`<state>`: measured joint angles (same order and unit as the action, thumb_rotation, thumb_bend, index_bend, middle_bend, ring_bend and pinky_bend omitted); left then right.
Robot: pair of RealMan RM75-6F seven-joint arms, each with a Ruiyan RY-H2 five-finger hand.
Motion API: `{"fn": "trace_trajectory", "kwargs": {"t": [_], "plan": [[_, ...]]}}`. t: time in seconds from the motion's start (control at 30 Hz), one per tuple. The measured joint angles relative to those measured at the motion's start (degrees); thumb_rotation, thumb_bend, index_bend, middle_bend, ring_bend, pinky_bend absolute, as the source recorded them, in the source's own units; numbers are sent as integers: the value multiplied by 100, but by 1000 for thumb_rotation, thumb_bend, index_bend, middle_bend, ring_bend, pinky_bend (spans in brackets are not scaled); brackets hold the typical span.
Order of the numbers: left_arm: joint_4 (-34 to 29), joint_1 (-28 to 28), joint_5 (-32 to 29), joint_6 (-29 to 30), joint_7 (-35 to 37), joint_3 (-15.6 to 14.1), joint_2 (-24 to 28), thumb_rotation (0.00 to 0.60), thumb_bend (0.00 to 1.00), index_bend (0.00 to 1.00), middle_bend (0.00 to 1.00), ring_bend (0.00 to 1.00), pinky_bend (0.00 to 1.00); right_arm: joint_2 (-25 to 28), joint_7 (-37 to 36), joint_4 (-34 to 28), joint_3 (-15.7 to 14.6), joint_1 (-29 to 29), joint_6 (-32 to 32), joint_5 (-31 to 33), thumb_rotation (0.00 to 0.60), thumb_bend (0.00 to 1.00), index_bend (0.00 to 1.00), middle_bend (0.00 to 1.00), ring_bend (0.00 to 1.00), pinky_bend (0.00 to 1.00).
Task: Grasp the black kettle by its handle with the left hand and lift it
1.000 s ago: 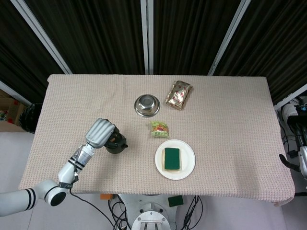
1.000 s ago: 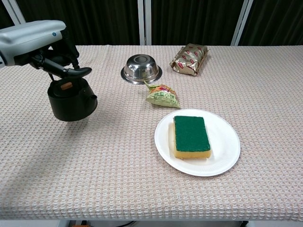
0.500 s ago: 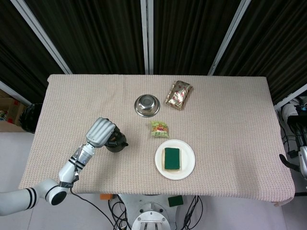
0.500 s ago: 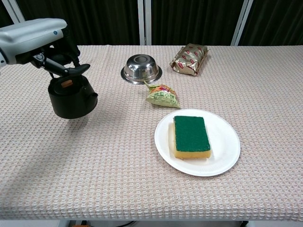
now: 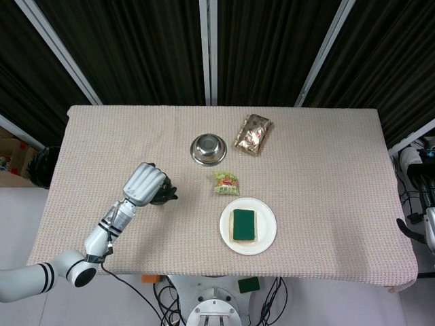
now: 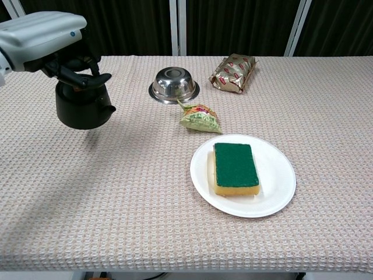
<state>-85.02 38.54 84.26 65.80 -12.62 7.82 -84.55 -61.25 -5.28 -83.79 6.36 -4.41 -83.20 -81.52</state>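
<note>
The left robot hand (image 6: 55, 44) is wrapped over the top handle of the black kettle (image 6: 81, 108), holding it from above so it hangs upright, just clear of the counter (image 6: 145, 192) at its left side.

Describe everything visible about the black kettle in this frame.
The black kettle is squat and round, matte dark like cast iron, with a short spout pointing right in the chest view. The left hand grips it from above, fingers curled around the handle and hiding the lid. It hangs roughly upright, seemingly clear of the woven beige tablecloth, at the table's left side. Nothing else touches it.
</note>
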Motion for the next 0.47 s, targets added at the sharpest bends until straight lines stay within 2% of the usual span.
{"fn": "trace_trajectory", "kwargs": {"t": [0.2, 0.47], "plan": [[168, 30, 1, 56, -321, 24, -117, 511, 383, 1000, 1000, 952, 705, 12, -14, -7, -1, 5, 0, 4, 600, 214, 0, 0, 0, 0], [165, 41, -72, 39, -245, 57, -133, 512, 384, 1000, 1000, 952, 705, 22, -31, -13, -1, 8, -1, 2, 600, 214, 0, 0, 0, 0]]}}
